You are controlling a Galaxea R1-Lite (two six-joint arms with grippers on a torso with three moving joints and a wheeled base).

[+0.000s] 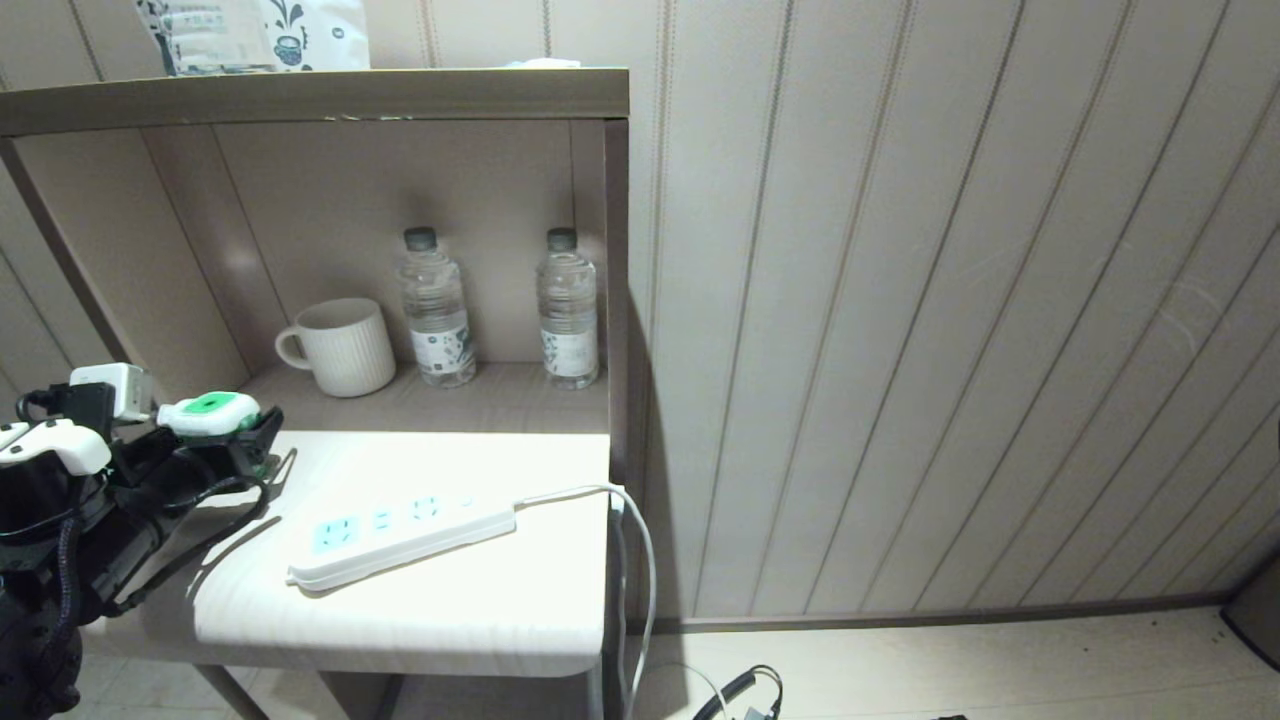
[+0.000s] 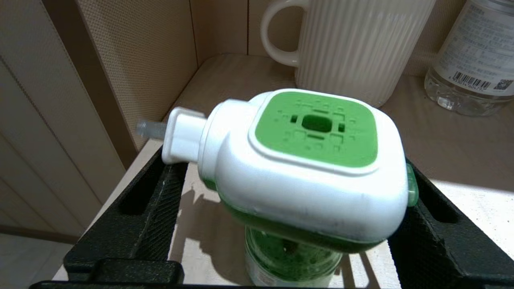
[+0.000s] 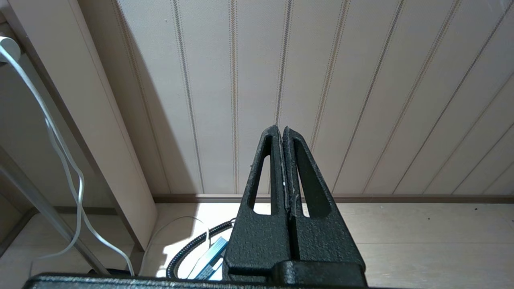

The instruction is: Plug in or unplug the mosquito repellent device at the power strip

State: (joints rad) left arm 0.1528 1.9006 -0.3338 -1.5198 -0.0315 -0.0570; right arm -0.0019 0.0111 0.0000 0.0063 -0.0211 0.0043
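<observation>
Now the mosquito repellent device (image 2: 305,168) stands upright, prongs level.

Panelled corner with a shelf unit

Pale grooved wall panels (image 1: 950,300) met a light floor (image 1: 1000,670); a beige shelf unit (image 1: 330,95) stood over a brightly lit white table (image 1: 450,610).

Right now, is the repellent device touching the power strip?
Apart. The head view shows the device between the left pincer's fingers at the table's left edge, with bare tabletop between it and the strip.
</observation>
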